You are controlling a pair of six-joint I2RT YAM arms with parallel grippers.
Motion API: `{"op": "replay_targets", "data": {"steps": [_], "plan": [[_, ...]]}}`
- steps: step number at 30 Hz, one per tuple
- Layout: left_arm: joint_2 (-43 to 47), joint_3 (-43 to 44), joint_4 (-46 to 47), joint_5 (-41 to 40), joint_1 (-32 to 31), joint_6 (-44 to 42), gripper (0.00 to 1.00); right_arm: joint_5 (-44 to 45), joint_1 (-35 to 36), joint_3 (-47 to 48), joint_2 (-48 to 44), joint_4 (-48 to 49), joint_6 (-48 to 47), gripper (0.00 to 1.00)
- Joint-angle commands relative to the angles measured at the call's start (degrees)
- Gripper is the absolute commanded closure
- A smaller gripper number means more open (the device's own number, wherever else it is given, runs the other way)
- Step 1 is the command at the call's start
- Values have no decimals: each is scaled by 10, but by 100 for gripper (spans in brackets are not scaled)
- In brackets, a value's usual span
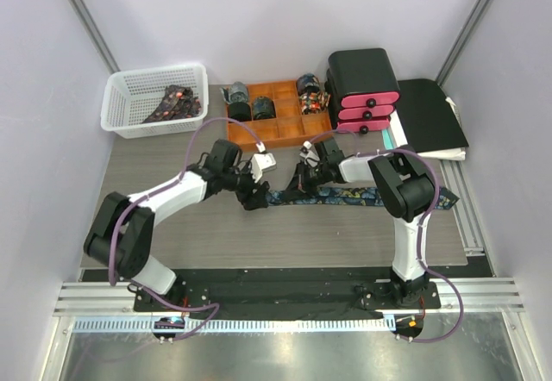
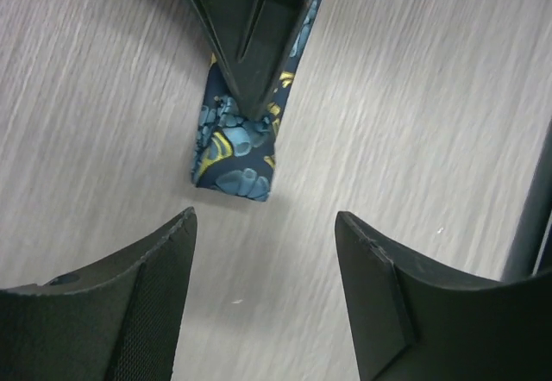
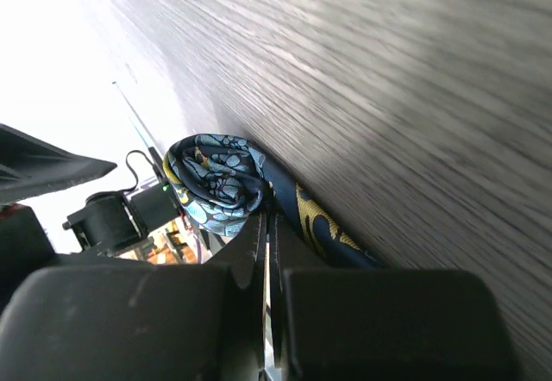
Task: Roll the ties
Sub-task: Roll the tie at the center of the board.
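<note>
Now the tie (image 1: 345, 196) lies stretched along the counter (image 1: 328, 239) between the two arms, with one end turned over into the start of a coil. The right pincer (image 3: 267, 226) is clenched on that coil, its tips set down on the fold. The left pincer (image 2: 266, 226) hangs released just short of the folded end, a finger to each side, touching nothing.

The step in hand looks like the first turns of the roll. To do it well, the left should come in square over the fold and close across both edges before the right lets go, or the coil will likely spring open. Each turn should be tight and in line with the strip, so the roll does not cone sideways. The fabric seems slippery, so short, slow turns suit it.
</note>
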State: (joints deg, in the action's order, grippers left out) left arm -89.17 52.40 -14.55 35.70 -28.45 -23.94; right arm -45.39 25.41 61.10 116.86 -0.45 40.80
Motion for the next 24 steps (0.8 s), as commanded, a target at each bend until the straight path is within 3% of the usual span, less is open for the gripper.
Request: {"op": "replay_targets", "data": {"steps": [1,5,14,24], "plan": [[47,-91,199,17,-17,109,33,61,-17,-41,28,-60,-50,99],[36,-141,302,8,-26,54,33,46,-25,-39,42,-66,-62,99],[-13,-186,452,17,-57,72,26,20,-33,-56,40,-88,-100,99],[-87,-188,512,0,-84,61,31,14,-45,-64,57,-104,-123,99]]}}
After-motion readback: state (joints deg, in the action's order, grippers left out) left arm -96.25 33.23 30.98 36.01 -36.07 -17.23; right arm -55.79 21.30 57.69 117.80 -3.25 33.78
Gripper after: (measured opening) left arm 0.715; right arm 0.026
